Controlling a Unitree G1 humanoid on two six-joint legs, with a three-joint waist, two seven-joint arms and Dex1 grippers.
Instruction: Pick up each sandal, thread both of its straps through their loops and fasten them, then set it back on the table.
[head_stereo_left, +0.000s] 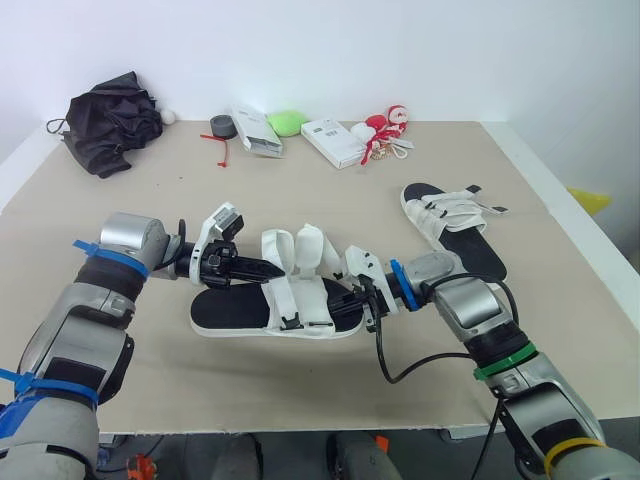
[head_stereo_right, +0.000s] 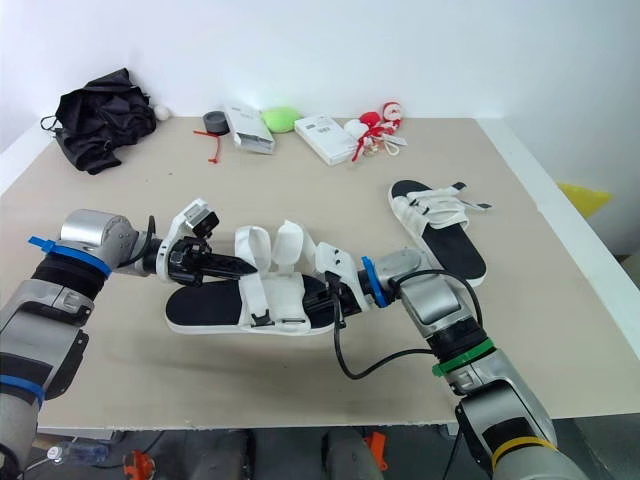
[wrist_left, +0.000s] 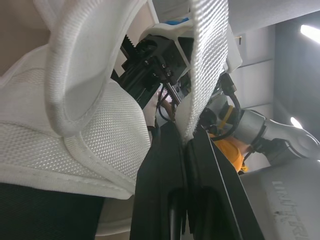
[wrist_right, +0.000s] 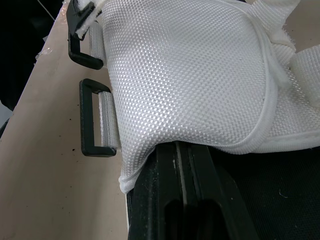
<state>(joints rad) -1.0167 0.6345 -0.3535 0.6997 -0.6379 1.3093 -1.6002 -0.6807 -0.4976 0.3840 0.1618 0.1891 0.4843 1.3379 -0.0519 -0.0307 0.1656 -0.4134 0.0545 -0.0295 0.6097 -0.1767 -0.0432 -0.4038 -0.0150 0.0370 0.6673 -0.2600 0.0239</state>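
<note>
- White mesh on the near sandal (head_stereo_left: 240, 312) is flapped open, low in the middle of the frame. Its two straps (head_stereo_left: 278, 245) stick up in arcs and only one is through its black loop (wrist_right: 95, 120), so I'd say this one is partly done.
- left hand (head_stereo_left: 265, 268) comes in from the left of the frame, clenched on one strap right at its tips.
- right hand (head_stereo_left: 352, 297) is at the sandal's other end, fingers pressed together and tucked under the mesh flap. Can't tell if it's actually pinching anything.
- far sandal (head_stereo_left: 455, 235) lies flat on the table (head_stereo_left: 300, 190), right of centre, with its straps laid across it. Looks done to me, but I can't make out its loops well enough to swear.
- Along the top of the frame: black bag (head_stereo_left: 110, 125), tape roll (head_stereo_left: 222, 126), white boxes (head_stereo_left: 335, 142), green blob (head_stereo_left: 287, 122), red-and-white toy (head_stereo_left: 385, 128). All well apart from the work, so nothing's in the way.
- Only nuisance I'd guess at: both hands crowd in close around the same straps.
</note>
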